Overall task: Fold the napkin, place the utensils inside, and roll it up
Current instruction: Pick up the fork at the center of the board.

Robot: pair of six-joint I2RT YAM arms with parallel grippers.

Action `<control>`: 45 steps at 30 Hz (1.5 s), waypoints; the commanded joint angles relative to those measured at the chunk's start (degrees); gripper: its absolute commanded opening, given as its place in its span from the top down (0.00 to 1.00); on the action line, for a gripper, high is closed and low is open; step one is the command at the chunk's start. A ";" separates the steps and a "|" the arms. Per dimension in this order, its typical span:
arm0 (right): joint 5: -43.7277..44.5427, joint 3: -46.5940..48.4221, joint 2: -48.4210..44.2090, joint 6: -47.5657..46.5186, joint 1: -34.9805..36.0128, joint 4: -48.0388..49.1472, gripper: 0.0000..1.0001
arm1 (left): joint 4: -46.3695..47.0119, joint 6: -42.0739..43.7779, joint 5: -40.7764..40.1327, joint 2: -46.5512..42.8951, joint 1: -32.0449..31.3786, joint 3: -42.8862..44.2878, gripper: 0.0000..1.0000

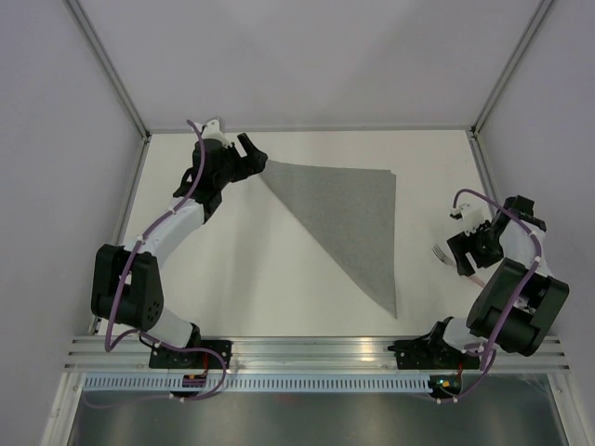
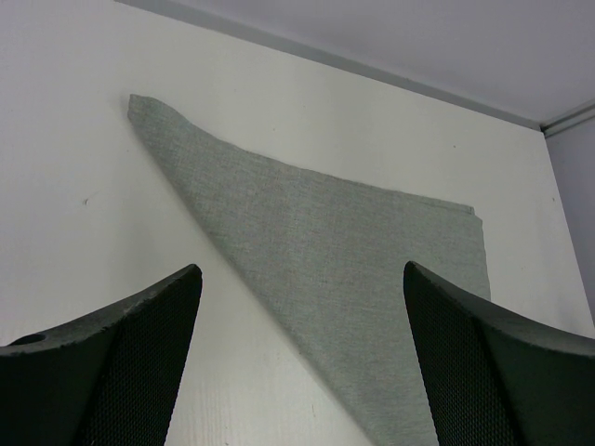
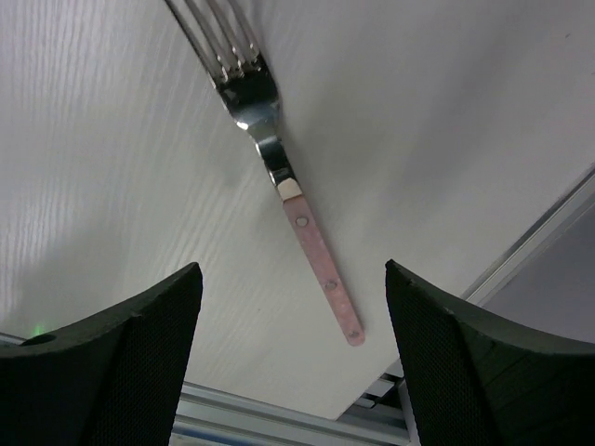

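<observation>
With the napkin folded, the wide-spread right tool hangs over the fork at 3 o'clock and should pinch it next; the left tool is spread too.

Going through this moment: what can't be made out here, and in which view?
- Top view: most of the fork, hidden under the right arm.
- Right wrist view: the fork's tine tips, cut off by the top edge.
- Left wrist view: the napkin's near corner, cut off by the bottom edge.
- Top view: whether the left tool touches the napkin; too small and dark.
</observation>
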 commanded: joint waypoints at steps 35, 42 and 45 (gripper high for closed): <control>-1.57 -11.56 0.86 -20.62 -7.71 8.50 0.47 | -5.20 0.49 -0.22 1.64 0.08 4.60 0.07; -1.58 -11.38 0.68 -21.33 -7.79 8.23 0.55 | -5.20 0.49 -0.48 0.94 0.08 4.60 0.07; -2.10 -10.94 0.86 -20.71 -7.71 8.06 0.59 | -4.77 0.40 -0.57 0.67 0.08 3.90 0.07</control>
